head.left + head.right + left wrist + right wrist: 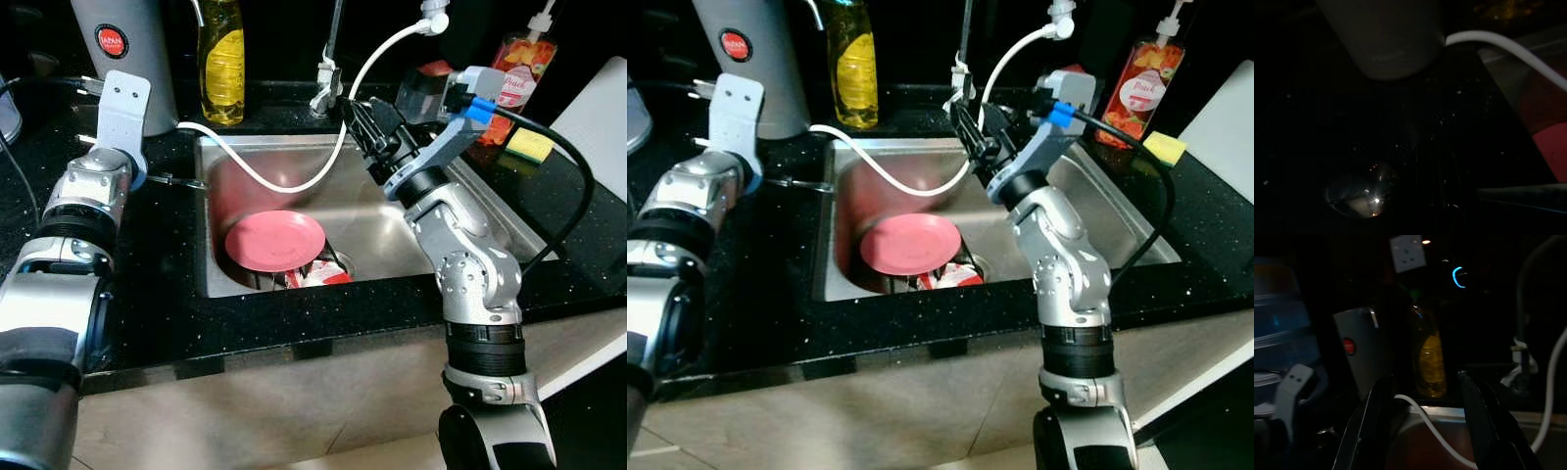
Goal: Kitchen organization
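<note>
You see a pink plate [275, 240] lying tilted in a steel sink [490, 220], its face turned up and towards you, propped on red-and-white items by the drain. The sink is set in a black speckled surface [162, 294]; behind the sink stand a yellow bottle [222, 61], a grey appliance [127, 39] and a tap with a white hose [284, 184]. Your right gripper [355, 116] hovers above the sink's back edge, well above the plate, fingers spread and empty. Your left gripper [191, 182] hovers at the sink's left rim; you cannot tell its state.
</note>
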